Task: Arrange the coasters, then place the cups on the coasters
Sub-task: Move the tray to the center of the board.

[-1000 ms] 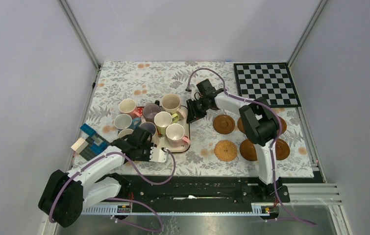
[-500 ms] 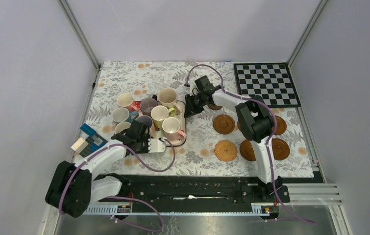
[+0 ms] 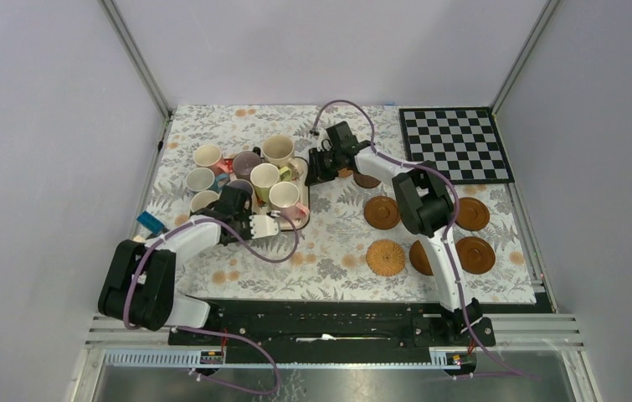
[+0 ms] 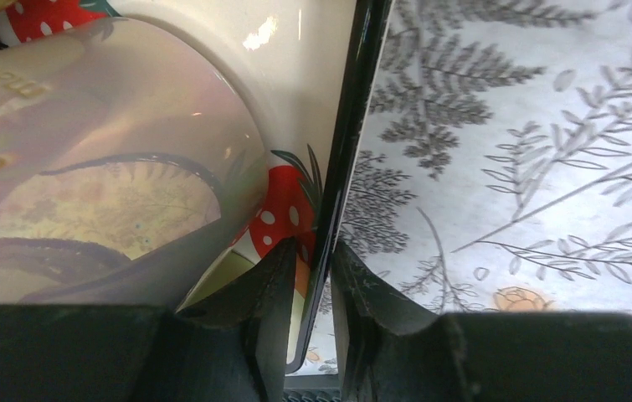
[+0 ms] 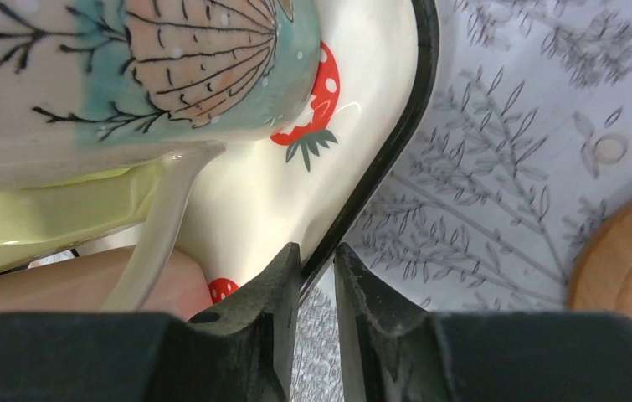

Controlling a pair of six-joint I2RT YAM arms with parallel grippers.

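- Left gripper (image 4: 312, 260) is clenching the thin black rim of the tray (image 4: 350, 126) at its near edge: one dark finger is pressing inside, the other outside.
- Right gripper (image 5: 316, 261) is pinching the same kind of rim at the tray's far right side, with its jaws nearly closed on it.
- Tray is showing a glossy cream face with red strawberry print and rounded corners.
- Cups (image 3: 264, 177) are standing upright in a tight cluster on the tray, at the left half of the table; I cannot tell whether the leftmost ones are sitting on it.
- Patterned mug (image 5: 170, 59), a glazed cream one with teal and line-drawn motifs, is sitting just inside the rim by the right gripper.
- Coasters (image 3: 382, 212), flat round brown discs, are lying on the leaf-print cloth (image 3: 329, 251) right of the tray, with no cup on them.
- Woven coaster (image 3: 386, 257) is showing a lighter, ribbed texture.
- Checkerboard mat (image 3: 456, 144) is lying at the far right corner.
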